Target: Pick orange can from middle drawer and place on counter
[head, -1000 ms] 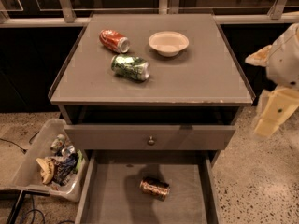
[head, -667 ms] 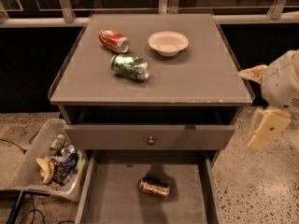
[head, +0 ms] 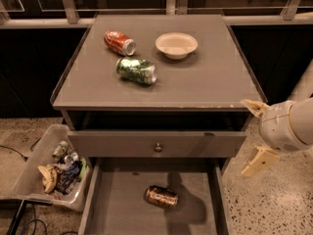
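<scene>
The orange can (head: 161, 196) lies on its side on the floor of the open middle drawer (head: 117, 209), near its middle. The counter (head: 195, 82) is the grey cabinet top above. My gripper (head: 255, 135) hangs at the right of the cabinet, beside its front right corner, above and to the right of the drawer. Its two cream fingers (head: 258, 161) are spread wide apart and hold nothing.
A red can (head: 119, 42), a green-and-white can (head: 136, 70) and a white bowl (head: 176, 45) rest on the counter. A closed drawer front with a round knob (head: 157, 147) sits above the open drawer. A clear bin of trash (head: 54, 166) stands on the floor at left.
My gripper has moved left and down, from beside the counter's right edge toward the cabinet's front right corner. The cans have not moved.
</scene>
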{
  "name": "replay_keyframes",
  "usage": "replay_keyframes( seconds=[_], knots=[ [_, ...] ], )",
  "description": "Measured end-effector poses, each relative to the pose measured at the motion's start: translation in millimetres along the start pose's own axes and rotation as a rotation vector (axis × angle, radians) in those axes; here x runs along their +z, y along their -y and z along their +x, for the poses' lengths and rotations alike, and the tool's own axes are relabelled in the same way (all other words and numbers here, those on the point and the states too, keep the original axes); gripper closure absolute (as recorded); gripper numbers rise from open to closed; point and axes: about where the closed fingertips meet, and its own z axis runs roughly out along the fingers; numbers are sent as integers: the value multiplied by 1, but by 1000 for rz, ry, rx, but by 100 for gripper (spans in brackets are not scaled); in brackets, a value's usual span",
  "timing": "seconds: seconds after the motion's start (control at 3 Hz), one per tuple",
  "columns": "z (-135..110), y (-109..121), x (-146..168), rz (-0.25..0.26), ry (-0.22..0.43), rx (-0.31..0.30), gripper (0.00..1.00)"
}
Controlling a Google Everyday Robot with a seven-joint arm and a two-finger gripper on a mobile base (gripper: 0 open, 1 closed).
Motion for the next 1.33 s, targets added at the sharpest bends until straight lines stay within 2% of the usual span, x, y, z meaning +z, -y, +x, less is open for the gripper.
replay_keyframes(
  seconds=[0.33,0.67,1.0,1.33],
  knots=[
    [0,0,0,0,0,0,0],
    [-2,-9,15,-32,-1,-8,0],
    [7,-29,64,-95,-3,3,0],
    [22,-48,111,-125,3,18,0]
  ],
)
